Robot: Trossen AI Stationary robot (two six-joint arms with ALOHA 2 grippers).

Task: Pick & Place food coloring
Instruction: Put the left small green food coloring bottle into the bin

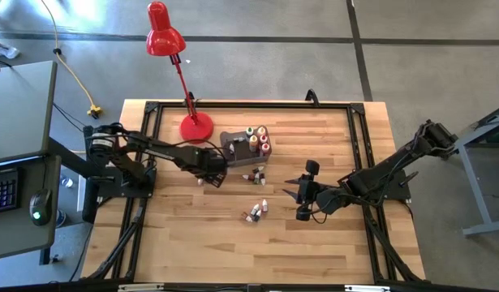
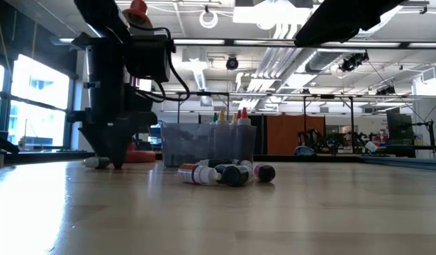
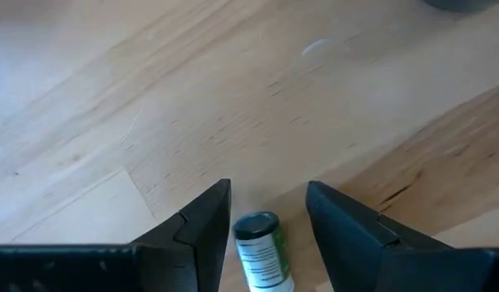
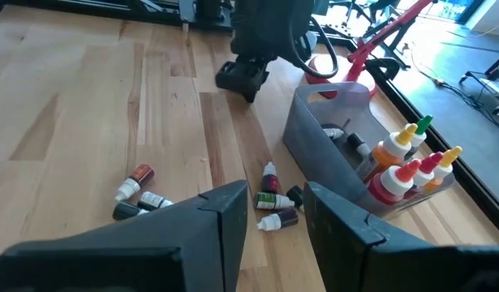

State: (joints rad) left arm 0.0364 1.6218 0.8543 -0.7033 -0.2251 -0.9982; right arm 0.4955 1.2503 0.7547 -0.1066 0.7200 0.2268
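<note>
Food coloring bottles (image 1: 255, 175) — some binned, others scattered

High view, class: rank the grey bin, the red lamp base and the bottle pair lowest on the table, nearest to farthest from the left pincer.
From the left pincer:
1. Grey bin, just beyond it, toward the table's far edge.
2. Red lamp base, at the far edge.
3. Bottle pair, out mid-table toward the right arm.

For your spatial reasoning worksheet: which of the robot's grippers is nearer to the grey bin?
Left. The left gripper sits beside the grey bin, straddling a green-labelled bottle. The right gripper hovers farther off, past the loose bottles.
</note>
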